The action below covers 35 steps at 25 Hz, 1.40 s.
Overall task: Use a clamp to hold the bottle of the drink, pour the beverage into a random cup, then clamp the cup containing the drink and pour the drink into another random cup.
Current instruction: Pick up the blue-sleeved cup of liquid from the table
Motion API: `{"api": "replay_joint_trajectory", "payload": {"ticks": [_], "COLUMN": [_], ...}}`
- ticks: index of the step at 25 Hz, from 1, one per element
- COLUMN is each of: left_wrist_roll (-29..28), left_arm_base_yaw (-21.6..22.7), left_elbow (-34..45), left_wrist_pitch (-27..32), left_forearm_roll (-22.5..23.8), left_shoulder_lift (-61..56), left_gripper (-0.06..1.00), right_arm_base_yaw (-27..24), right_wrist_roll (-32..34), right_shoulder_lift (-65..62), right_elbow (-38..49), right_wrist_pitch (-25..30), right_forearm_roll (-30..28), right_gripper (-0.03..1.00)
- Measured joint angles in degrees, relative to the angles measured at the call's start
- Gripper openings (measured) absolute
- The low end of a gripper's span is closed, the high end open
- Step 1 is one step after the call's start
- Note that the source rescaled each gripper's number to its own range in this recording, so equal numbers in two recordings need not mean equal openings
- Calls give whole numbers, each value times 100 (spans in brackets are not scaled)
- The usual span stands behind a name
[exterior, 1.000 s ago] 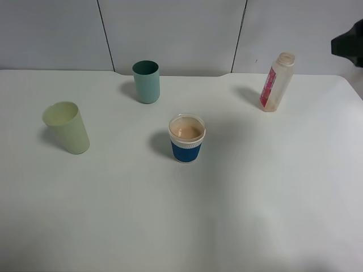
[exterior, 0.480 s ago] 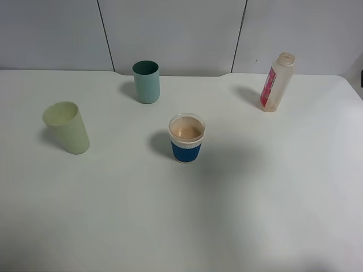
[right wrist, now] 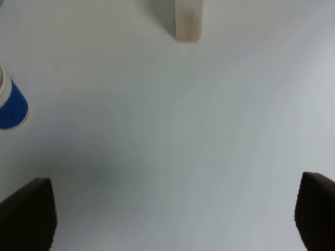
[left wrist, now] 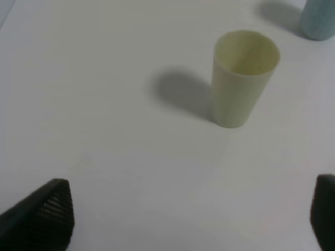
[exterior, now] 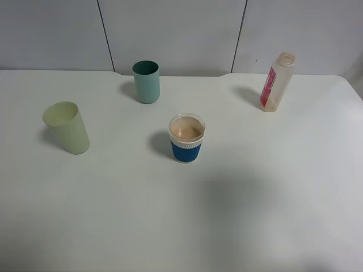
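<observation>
The drink bottle point(exterior: 277, 82) with a red label stands uncapped at the back right of the table; its base shows in the right wrist view point(right wrist: 188, 20). A blue-sleeved cup point(exterior: 186, 137) at the middle holds brownish drink; its side shows in the right wrist view point(right wrist: 10, 104). A teal cup point(exterior: 146, 81) stands at the back, a pale green cup point(exterior: 66, 127) at the left. My left gripper point(left wrist: 191, 219) is open, with the pale green cup point(left wrist: 242, 78) ahead of it. My right gripper point(right wrist: 172, 219) is open over bare table. Neither arm shows in the exterior high view.
The white table point(exterior: 255, 192) spreads wide around the cups. A grey panelled wall point(exterior: 170, 34) runs along its back edge. The teal cup's base shows in the left wrist view point(left wrist: 319, 21).
A dark part of the right arm at the upper right edge of the exterior high view has left the frame. The bottle and cups have not moved.
</observation>
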Motion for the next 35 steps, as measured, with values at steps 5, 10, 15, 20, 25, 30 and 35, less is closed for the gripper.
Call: {"api": "replay_joint_trajectory", "payload": {"ticks": [5, 10, 15, 20, 25, 30, 35], "left_wrist_roll": [0, 0, 0, 0, 0, 0, 0], "left_arm_base_yaw": [0, 0, 0, 0, 0, 0, 0], "left_elbow": [0, 0, 0, 0, 0, 0, 0], "left_wrist_pitch": [0, 0, 0, 0, 0, 0, 0], "left_forearm_roll": [0, 0, 0, 0, 0, 0, 0], "left_shoulder_lift": [0, 0, 0, 0, 0, 0, 0], "left_gripper": [67, 67, 67, 67, 67, 67, 67], "right_arm_base_yaw": [0, 0, 0, 0, 0, 28, 28], "right_wrist_roll": [149, 149, 107, 20, 14, 260, 288], "right_shoulder_lift": [-537, -1155, -1685, -2229, -2554, -2821, -2821], "right_elbow": [355, 1126, 1522, 1776, 1780, 1780, 1780], "right_wrist_pitch": [518, 560, 370, 88, 64, 58, 58], "right_forearm_roll": [0, 0, 0, 0, 0, -308, -322], "right_gripper": [96, 100, 100, 100, 100, 100, 100]}}
